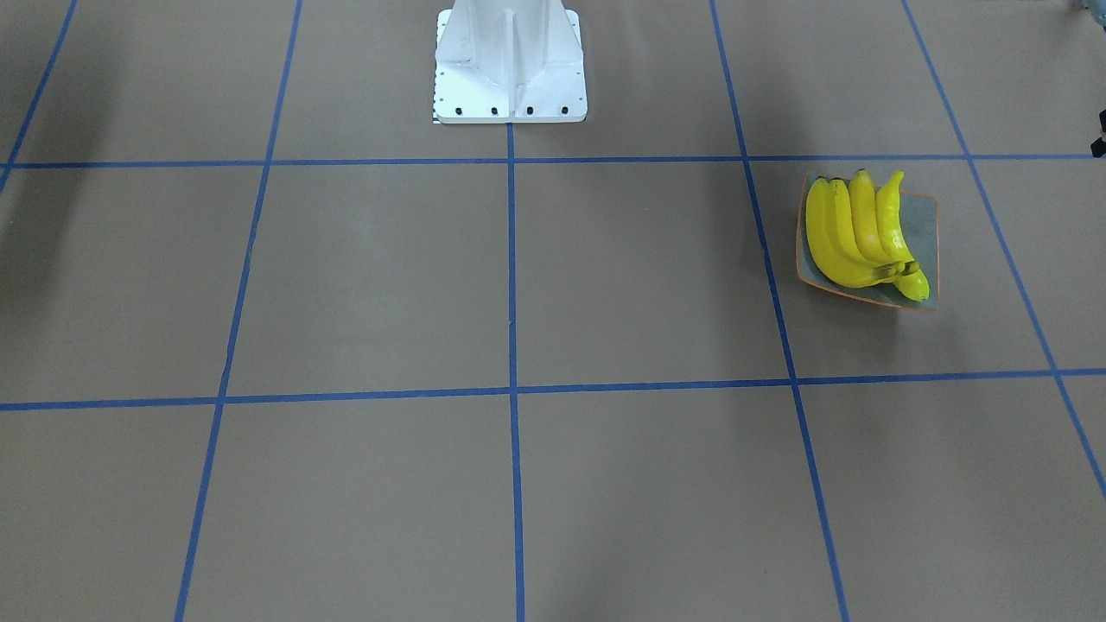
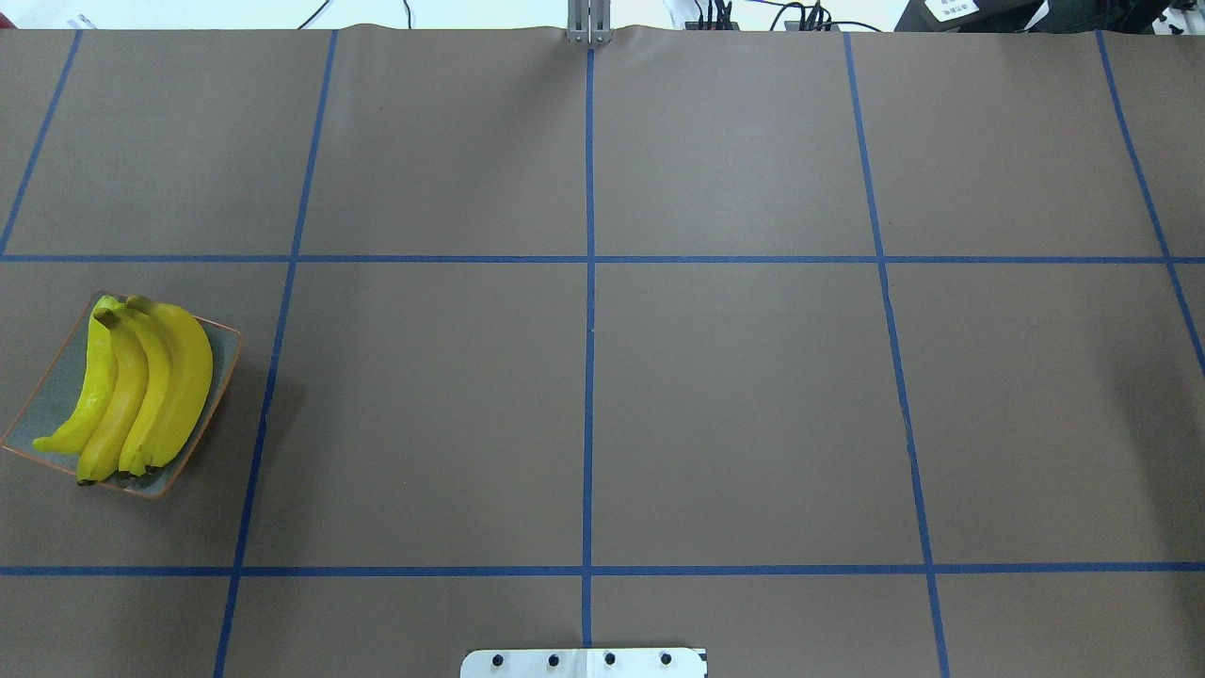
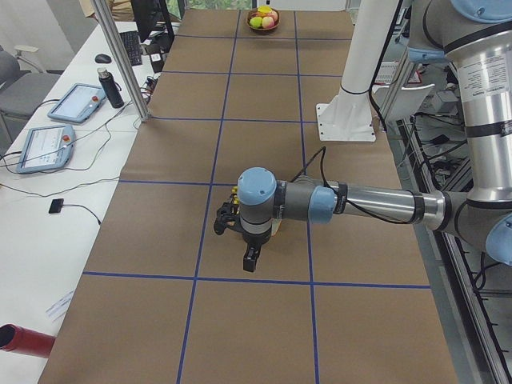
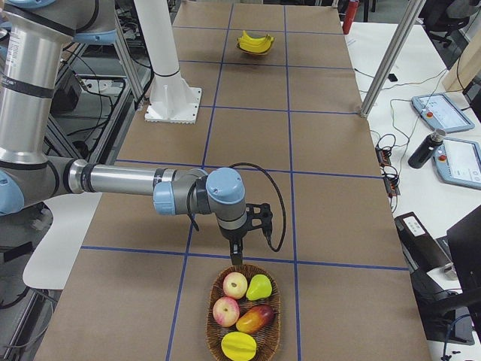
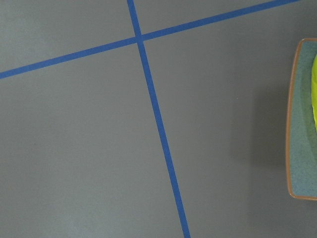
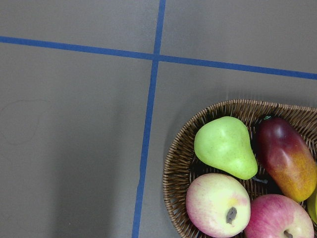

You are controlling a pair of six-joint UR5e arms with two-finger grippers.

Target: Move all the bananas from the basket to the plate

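The bananas [image 2: 141,386] lie on the plate [image 2: 58,391] at my left end of the table. They rest side by side, their curves nested, their brown stem tips gathered toward the far corner, and I judge they sit that way because the shallow dish cradles them against its upturned corners. Their skin is glossy and bright yellow, and the outermost one is tinged green. The plate is square, matt grey-blue, and edged with a thin orange line. My left gripper [image 3: 250,262] hangs over bare brown paper just beside the plate, whose rim clips the right edge of my left wrist view. I cannot tell how its jaws stand, since only the side camera shows them. The same holds for my right gripper [image 4: 237,252], which is poised at the far rim of the basket [image 6: 178,163], an oval of tight brown wicker. The basket holds a smooth green pear [image 6: 225,146], blushed apples [image 6: 218,206], a dark red mango [image 6: 285,158] and a squat yellow fruit [image 4: 239,346], but no banana that I can see. I therefore judge the transfer finished.
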